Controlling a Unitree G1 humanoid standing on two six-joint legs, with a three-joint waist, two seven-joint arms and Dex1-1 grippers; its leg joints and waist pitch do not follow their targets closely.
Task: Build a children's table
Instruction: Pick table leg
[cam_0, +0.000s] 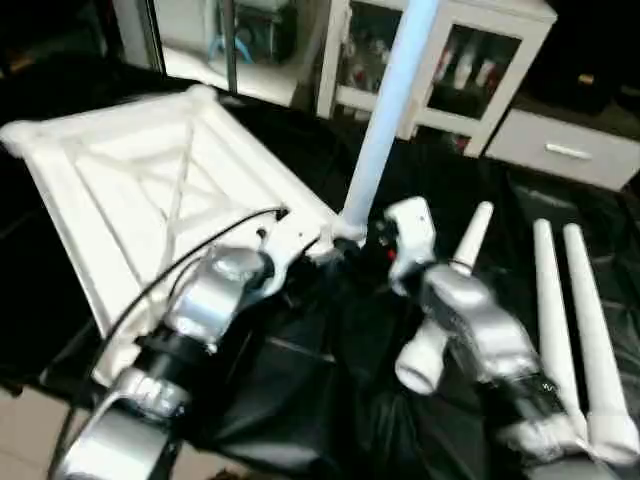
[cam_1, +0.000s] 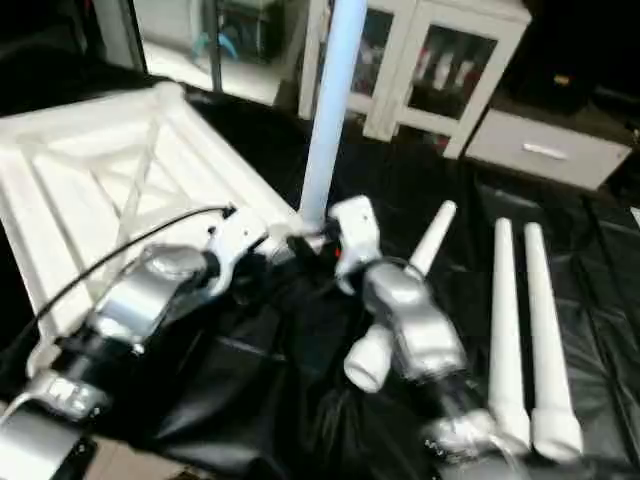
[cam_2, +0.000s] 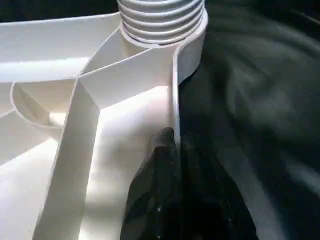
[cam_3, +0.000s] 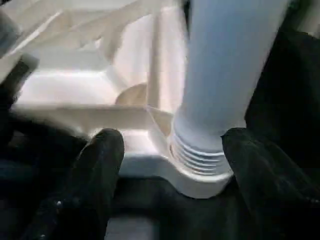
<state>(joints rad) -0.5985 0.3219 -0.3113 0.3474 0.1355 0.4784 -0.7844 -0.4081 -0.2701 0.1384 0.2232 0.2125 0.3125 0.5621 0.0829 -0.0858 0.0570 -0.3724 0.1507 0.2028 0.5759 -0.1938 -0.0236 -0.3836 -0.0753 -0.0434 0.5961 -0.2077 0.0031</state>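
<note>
Four long tapered white tube legs: one (cam_0: 385, 120) upright in my ribbed white plastic tabletop's (cam_0: 130, 180) corner socket, three (cam_0: 585, 330) loose on black cloth (cam_0: 330, 390). Left gripper (cam_2: 167, 150) clamps the rim; right gripper (cam_3: 170, 165) gapes. No readable writing.

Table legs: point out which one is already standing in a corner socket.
The upright leg at the tabletop's near corner, threads showing. The other three lie flat on the black cloth.

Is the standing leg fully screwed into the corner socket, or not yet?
Not fully: the leg stands upright in the corner socket, but several thread ridges remain exposed above it.
</note>
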